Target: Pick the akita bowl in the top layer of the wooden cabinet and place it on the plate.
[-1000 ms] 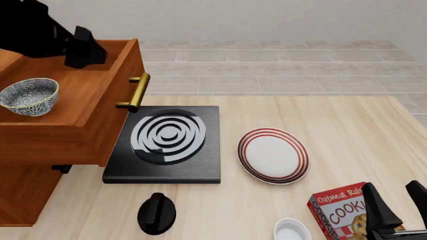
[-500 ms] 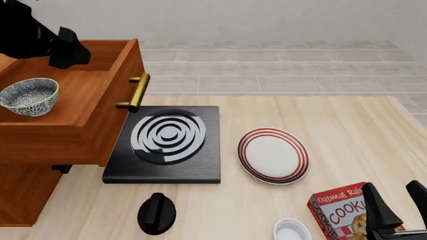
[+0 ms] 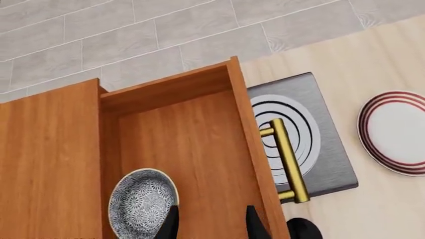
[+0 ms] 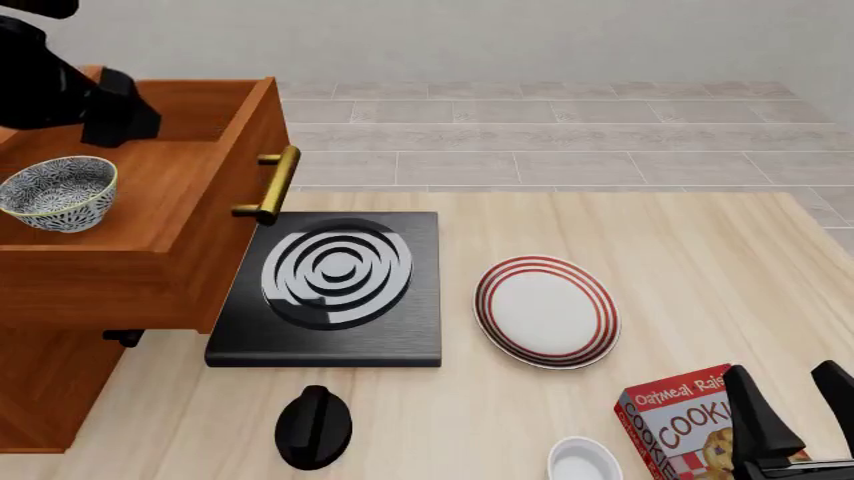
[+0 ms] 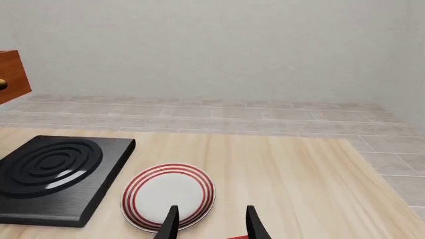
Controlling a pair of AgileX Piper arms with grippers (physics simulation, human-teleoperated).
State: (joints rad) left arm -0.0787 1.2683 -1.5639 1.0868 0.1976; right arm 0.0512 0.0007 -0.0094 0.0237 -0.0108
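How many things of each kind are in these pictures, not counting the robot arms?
Bowls: 2, the akita bowl and a white small bowl
Plate: 1
Stove: 1
Wooden cabinet: 1
Cookie box: 1
Black knob: 1
Total: 7

A red cookie box (image 4: 681, 420) at the near edge reads "Oatmeal Rais…" and "COOKI…", both words cut off.

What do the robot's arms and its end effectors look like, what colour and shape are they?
Both are plain matte black, with no markings or cables showing. The left arm looks chunky and angular. The left end effector and the right end effector each end in two slim, tapering, blade-like fingers.
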